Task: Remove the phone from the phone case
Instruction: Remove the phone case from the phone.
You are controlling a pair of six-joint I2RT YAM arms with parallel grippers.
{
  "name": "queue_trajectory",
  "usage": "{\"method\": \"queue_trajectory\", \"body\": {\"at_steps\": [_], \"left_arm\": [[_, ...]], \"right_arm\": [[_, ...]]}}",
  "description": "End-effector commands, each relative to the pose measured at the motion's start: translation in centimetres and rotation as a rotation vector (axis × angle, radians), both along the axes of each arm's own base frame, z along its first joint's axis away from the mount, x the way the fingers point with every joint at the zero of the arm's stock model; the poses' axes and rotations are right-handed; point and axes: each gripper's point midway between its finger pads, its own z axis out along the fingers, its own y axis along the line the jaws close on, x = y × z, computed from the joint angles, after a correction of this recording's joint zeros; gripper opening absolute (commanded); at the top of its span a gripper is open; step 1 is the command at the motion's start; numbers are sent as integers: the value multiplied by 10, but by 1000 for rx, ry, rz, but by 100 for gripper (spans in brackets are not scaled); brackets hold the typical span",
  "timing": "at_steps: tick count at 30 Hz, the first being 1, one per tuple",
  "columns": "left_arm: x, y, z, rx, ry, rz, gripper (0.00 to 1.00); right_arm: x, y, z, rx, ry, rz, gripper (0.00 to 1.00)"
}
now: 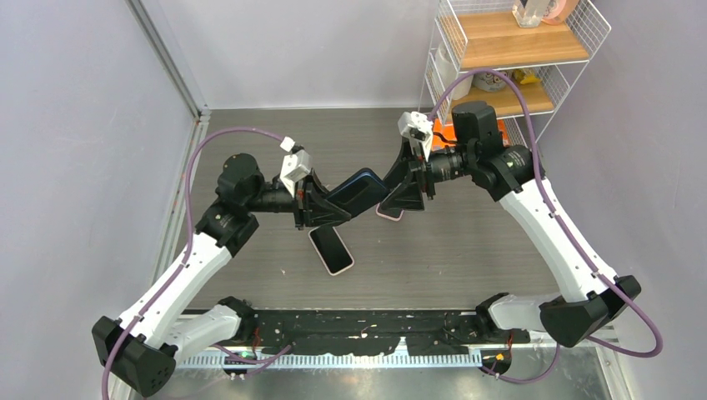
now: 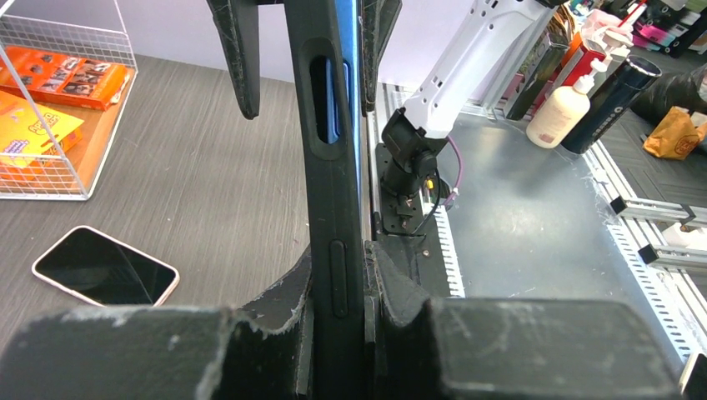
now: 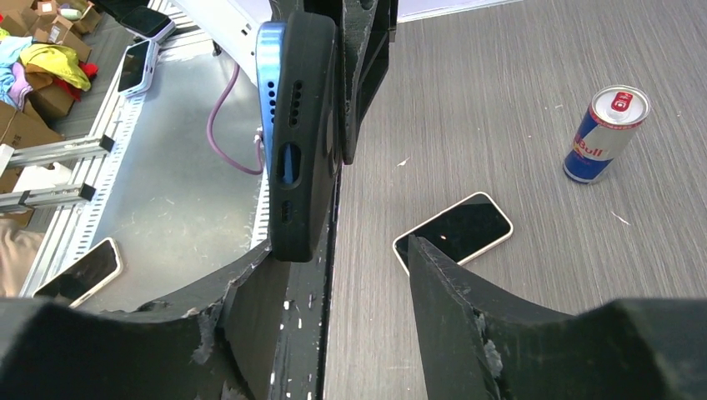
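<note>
Left end effector [image 2: 342,260] grips phone case [image 1: 357,193]; right end effector [image 3: 338,250] straddles it, part-open.

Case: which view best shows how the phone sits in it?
Right wrist: the case is seen end-on and close, with the blue phone edge showing along its open side. Left wrist shows only its long side edge, clamped. Top external shows it small, between the arms.

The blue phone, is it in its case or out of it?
In. The phone sits inside the black case, blue edge showing; the left claw grips it.
</note>
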Motion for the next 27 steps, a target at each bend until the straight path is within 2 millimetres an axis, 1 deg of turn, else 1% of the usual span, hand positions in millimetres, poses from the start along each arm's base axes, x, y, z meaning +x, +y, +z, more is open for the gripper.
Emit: {"method": "queue_trajectory", "body": {"at_steps": [1, 12, 14, 15, 16, 18, 19, 20, 22, 27], "left_arm": [[1, 0, 18, -53, -93, -1, 0], [3, -4, 19, -52, -104, -3, 0], [3, -4, 18, -49, -105, -3, 0], [3, -4, 17, -47, -105, -3, 0], [3, -5, 17, -46, -107, -3, 0], [4, -5, 15, -43, -105, -2, 0], [4, -5, 15, -42, -107, -1, 0], [3, -5, 15, -41, -109, -2, 0], [3, -4, 16, -38, -116, -5, 0], [-2, -3, 9, -11, -150, -45, 0]], "right_arm": [[-1, 5, 14, 34, -40, 23, 58], [-3, 10, 6, 22, -15, 43, 45], [-3, 10, 6, 23, -15, 46, 38], [-4, 11, 6, 24, -15, 49, 32], [-4, 11, 5, 24, -13, 50, 29], [-5, 10, 5, 24, -12, 54, 15], [-6, 10, 4, 24, -11, 56, 13], [-6, 10, 3, 23, -12, 56, 8], [-8, 9, 2, 22, -16, 61, 6], [-16, 6, 1, 24, -32, 86, 5]]}}
